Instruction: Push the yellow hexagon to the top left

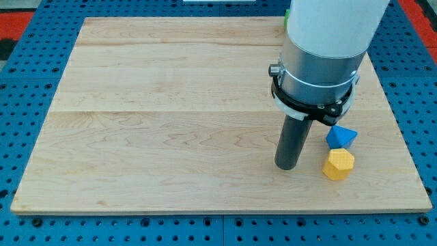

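My tip on wooden board, yellow hexagon near at 3 o'clock, blue block touching hexagon's 12; no jaws, plain rod

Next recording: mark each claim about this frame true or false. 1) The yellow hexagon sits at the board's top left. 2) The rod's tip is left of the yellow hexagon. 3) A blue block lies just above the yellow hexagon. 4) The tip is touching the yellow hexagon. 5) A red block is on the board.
1) False. The yellow hexagon sits near the wooden board's bottom right.
2) True. My tip is to the view's left of it.
3) True. The blue block lies just above it, close or touching.
4) False. A strip of bare board separates them.
5) False. Only the yellow and blue blocks show.
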Robot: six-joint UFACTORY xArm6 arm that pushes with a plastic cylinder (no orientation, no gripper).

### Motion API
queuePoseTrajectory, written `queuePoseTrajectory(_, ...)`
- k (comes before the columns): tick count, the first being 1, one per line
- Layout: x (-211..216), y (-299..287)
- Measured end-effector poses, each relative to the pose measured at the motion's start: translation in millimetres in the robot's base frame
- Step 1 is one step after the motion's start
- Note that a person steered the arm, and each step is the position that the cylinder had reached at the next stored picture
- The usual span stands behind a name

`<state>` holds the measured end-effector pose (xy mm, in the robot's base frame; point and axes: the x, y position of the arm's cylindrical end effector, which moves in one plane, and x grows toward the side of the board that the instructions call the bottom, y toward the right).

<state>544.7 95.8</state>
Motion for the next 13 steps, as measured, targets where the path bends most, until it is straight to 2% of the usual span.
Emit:
queuePoseTrajectory(2, 44, -1)
queuePoseTrajectory(3, 44, 0)
queuePoseTrajectory(4, 44, 24)
queuePoseTrajectory(5, 44, 86)
queuePoseTrajectory(6, 40, 119)
queuePoseTrajectory(8, 2, 85)
queuePoseTrajectory(10, -7, -38)
queuePoseTrajectory(11, -33, -91)
queuePoseTrajectory(12, -44, -122)
queuePoseTrajectory(13, -42, -124)
